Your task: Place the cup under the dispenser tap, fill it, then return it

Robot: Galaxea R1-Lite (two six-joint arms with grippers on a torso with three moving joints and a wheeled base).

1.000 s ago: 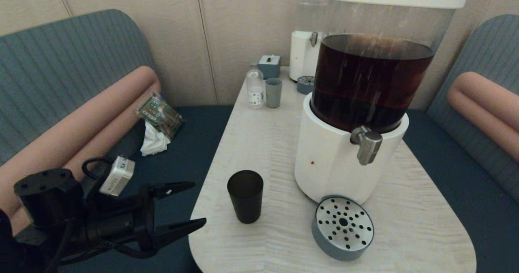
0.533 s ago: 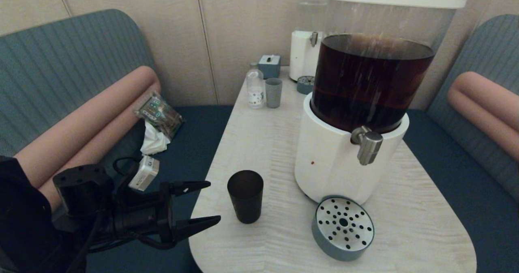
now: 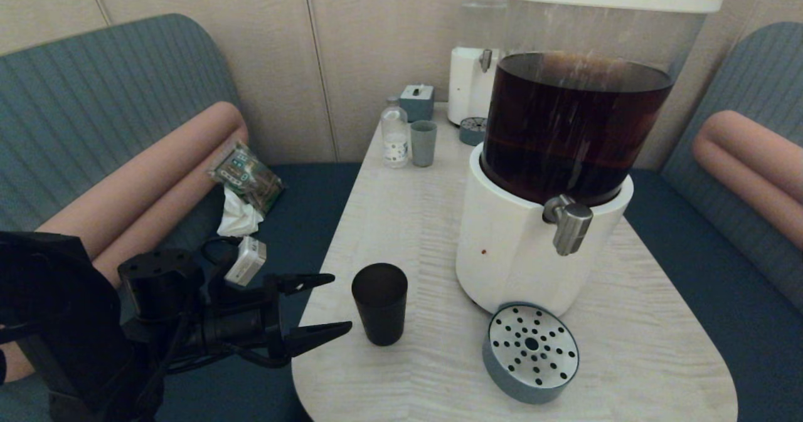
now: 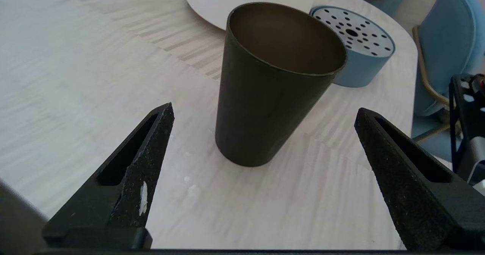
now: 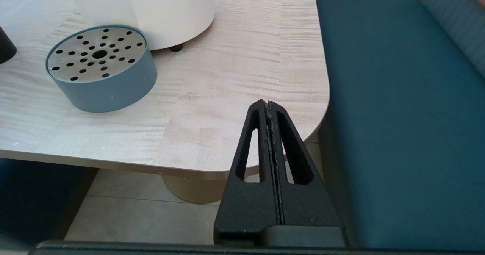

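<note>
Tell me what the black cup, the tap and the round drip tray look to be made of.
Cup: probably matte plastic or coated metal; dull, even dark wall, no gloss.
Tap: likely brushed steel; grey satin sheen.
Drip tray: perforated metal-looking top plate, in a blue-grey ring that looks like matte plastic.

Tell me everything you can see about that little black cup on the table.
The cup is a small matte black tumbler, tapered toward its base, with no handle. It stands upright and looks empty on the pale wood-grain table, left of the big dispenser's white base, not under the tap. Nothing touches it; the left gripper is open beside it, short of its wall.
</note>
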